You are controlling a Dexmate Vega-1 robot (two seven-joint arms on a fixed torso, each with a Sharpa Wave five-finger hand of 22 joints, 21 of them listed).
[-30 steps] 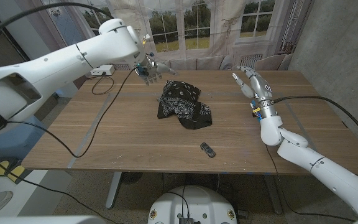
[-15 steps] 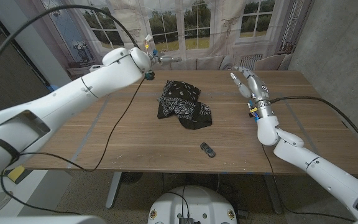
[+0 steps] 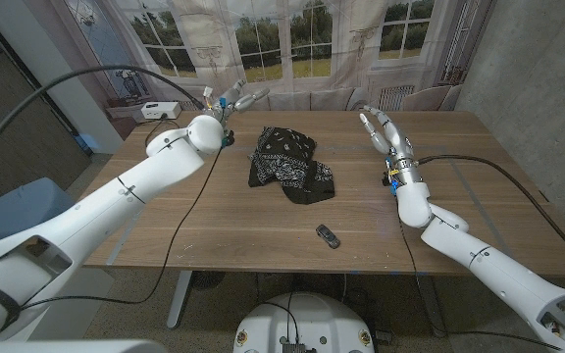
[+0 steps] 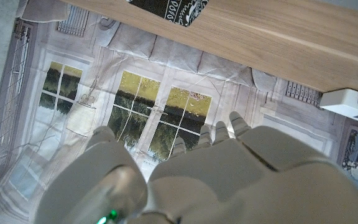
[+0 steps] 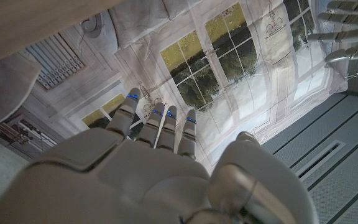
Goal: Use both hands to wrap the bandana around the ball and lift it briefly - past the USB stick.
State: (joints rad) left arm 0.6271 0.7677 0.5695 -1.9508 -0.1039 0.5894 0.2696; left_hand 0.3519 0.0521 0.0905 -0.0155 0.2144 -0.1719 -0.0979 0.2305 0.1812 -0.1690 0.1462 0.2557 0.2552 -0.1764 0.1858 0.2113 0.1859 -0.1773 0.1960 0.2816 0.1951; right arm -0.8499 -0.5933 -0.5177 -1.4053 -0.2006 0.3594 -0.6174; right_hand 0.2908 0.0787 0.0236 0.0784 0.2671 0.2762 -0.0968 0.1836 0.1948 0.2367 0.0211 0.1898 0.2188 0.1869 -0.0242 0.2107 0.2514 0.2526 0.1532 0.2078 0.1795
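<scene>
On the wooden worktop (image 3: 214,221) before curtained windows, the head view alone shows the small dark USB stick (image 3: 328,236) near of the bunched black paisley bandana (image 3: 288,164), while left hand (image 3: 231,98) and right hand (image 3: 385,131) hover, fingers spread, empty.

- The left hand (image 3: 231,99) has been carried from just above the far edge of the tabletop (image 3: 214,211), near the bandana (image 3: 288,163), to a raised spot beyond that edge, with its fingers (image 3: 248,96) spread toward the windows.
- The left arm has been swung lower and further inward across the tabletop.
- The right hand (image 3: 384,131) has been shifted slightly inward and toward the far edge, its fingers kept apart.
</scene>
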